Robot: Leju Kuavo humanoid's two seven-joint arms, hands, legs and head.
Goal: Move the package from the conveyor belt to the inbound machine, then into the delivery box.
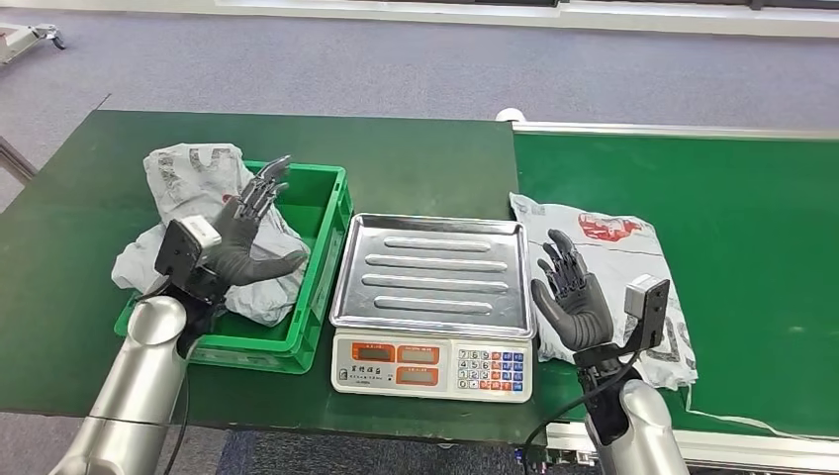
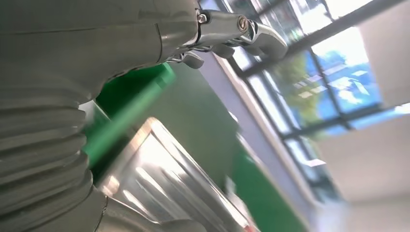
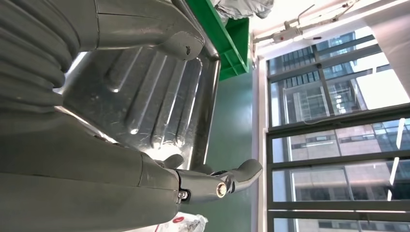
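Fingers on both hands are spread apart and hold nothing, as far as I can see from the head view. I have the left hand raised palm-inward over the green box, its fingertips pointing up and away from me. Under and behind it, a grey bag lies partly in that box, draped over the far left rim and onto the dark green table. The right hand hangs open above the near left part of the package, which is a grey plastic mailer with red print, lying flat on the green belt just beside the scale. I cannot tell whether the palm touches the mailer or hovers over it.

Between the two hands sits the scale, its steel tray bare, with three small displays and a keypad on the front face. The box stands touching or almost touching the scale's left side.

From the right wrist view I see the ribbed tray close under that hand, the green box beyond it, and windows behind. The left wrist view is blurred; I make out the tray and green surfaces.
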